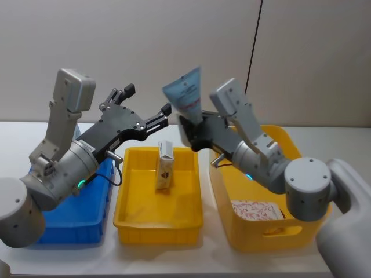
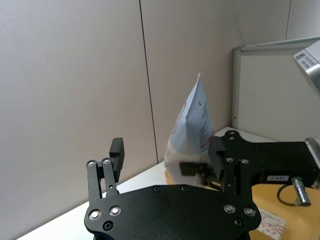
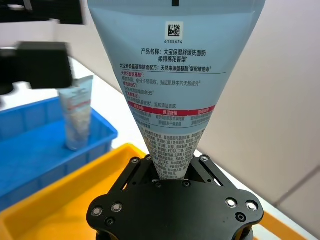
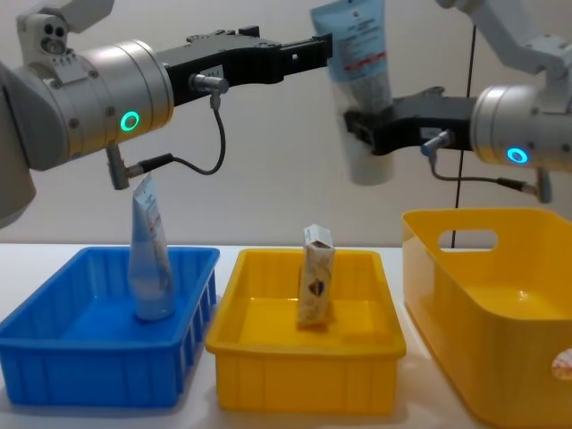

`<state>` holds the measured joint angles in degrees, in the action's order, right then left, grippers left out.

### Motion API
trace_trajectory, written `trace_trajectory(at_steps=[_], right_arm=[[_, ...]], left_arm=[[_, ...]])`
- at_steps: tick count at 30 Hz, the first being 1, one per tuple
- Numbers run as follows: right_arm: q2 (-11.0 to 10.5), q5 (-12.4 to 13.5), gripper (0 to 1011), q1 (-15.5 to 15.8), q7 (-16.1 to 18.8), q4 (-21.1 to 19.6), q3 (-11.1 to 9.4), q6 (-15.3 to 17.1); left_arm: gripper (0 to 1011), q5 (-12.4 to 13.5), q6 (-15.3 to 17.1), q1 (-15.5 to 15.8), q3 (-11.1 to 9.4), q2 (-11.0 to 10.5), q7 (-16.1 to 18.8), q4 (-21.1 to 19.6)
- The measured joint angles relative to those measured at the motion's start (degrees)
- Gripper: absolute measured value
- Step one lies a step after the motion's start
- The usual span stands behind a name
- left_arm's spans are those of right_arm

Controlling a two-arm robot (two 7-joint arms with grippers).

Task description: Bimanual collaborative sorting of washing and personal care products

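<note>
right hand (image 4: pixel 380 125) grips tube (image 4: pixel 362 54) | left hand (image 1: pixel 145 107) wide | chest: second tube (image 4: pixel 150 259) in blue bin (image 4: pixel 54 357)

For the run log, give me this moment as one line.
right gripper: shut on tube, held aloft | left gripper: open beside tube | blue bin: second tube | shallow yellow bin: carton

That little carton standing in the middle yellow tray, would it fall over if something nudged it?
Probably yes. The carton is tall and narrow, stands on a small base and already leans slightly, so a light push would likely tip it. It looks like thin cardboard, with a creased top, so probably light and easy to dent. The yellow tray has low walls, well short of its top, giving little support.
</note>
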<state>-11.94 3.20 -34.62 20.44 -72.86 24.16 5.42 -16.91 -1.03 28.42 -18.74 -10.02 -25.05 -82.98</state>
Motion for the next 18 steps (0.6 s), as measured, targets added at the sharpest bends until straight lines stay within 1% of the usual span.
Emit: trace_trajectory(at_steps=[2,4,6,12,13,14,15,16,17,18], right_arm=[[-0.27,-0.36,146,0.78,-1.52,-1.13,-0.67,1.05],[-0.40,-0.46,146,1.13,-1.93,-1.59,-0.96,1.35],[-0.77,-0.95,146,2.25,-3.84,-3.20,-1.92,2.79],[-1.35,-1.76,145,4.16,-6.99,-5.66,-3.73,5.09],[-1.50,-2.04,166,4.72,-7.96,-6.25,-4.20,5.80],[-1.56,-2.13,166,4.89,-8.38,-6.54,-4.45,6.12],[-1.71,-2.33,206,5.43,-9.20,-7.16,-5.05,6.75],[-1.71,-2.33,239,5.43,-9.20,-7.16,-5.05,6.75],[-1.83,-2.56,282,5.93,-10.11,-7.63,-5.61,7.45],[-1.87,-2.65,296,6.15,-10.52,-7.82,-5.88,7.72]], left_arm=[[1001,0.00,0.00,0.00,0.00,0.00,0.00,0.00],[1001,0.00,0.00,0.00,0.00,0.00,0.00,0.00],[1001,0.00,0.00,0.00,0.00,0.00,0.00,0.00],[1001,0.00,0.00,0.00,0.00,0.00,0.00,0.00],[1001,0.00,0.00,0.00,0.00,0.00,0.00,0.00],[1001,0.00,0.00,0.00,0.00,0.00,0.00,0.00],[1001,0.00,0.00,0.00,0.00,0.00,0.00,0.00],[1001,0.00,0.00,0.00,0.00,0.00,0.00,0.00],[1001,0.00,0.00,0.00,0.00,0.00,0.00,0.00],[1001,0.00,0.00,0.00,0.00,0.00,0.00,0.00]])
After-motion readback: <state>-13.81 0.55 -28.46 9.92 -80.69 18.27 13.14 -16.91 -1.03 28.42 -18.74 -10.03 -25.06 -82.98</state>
